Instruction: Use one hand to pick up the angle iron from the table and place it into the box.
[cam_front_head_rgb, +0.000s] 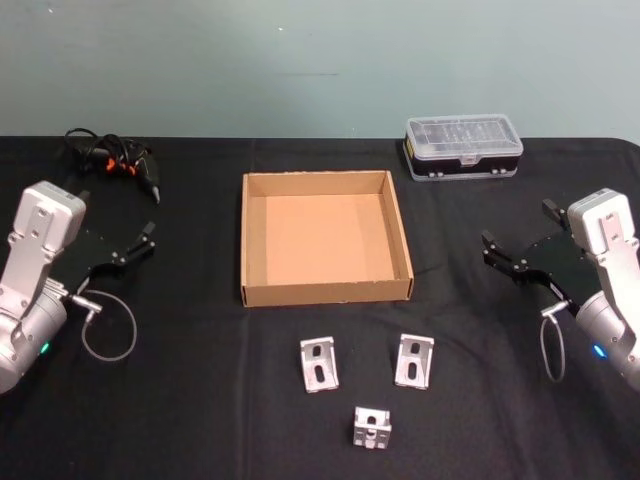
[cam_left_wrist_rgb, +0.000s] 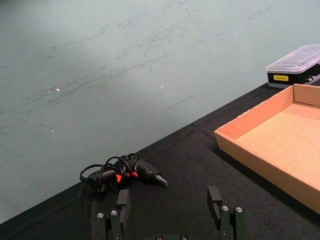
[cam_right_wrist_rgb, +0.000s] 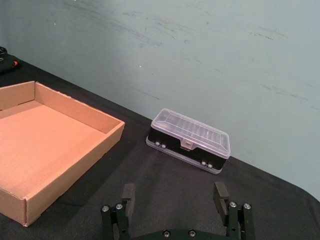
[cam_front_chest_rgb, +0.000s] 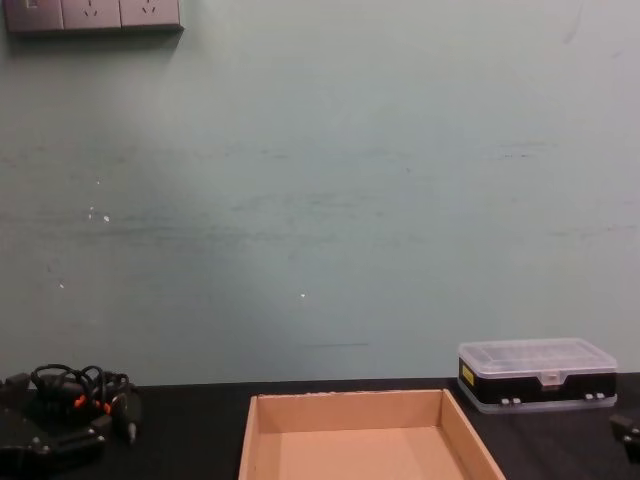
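Here, left of the box (cam_front_head_rgb: 325, 293), the left tool (cam_front_head_rgb: 118, 216) hangs spread wide. On the table (cam_front_head_rgb: 200, 420) in front of the box lie the left angle iron (cam_front_head_rgb: 318, 363), the front angle iron (cam_front_head_rgb: 371, 427) and the right angle iron (cam_front_head_rgb: 414, 360). Right of the box, the right tool (cam_front_head_rgb: 518, 225), also wide, would best straddle one flange squarely before closing.

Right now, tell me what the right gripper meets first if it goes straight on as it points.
Probably the clear-lidded case, dead ahead of the open right gripper across bare table; angled downward, it might touch the table first.
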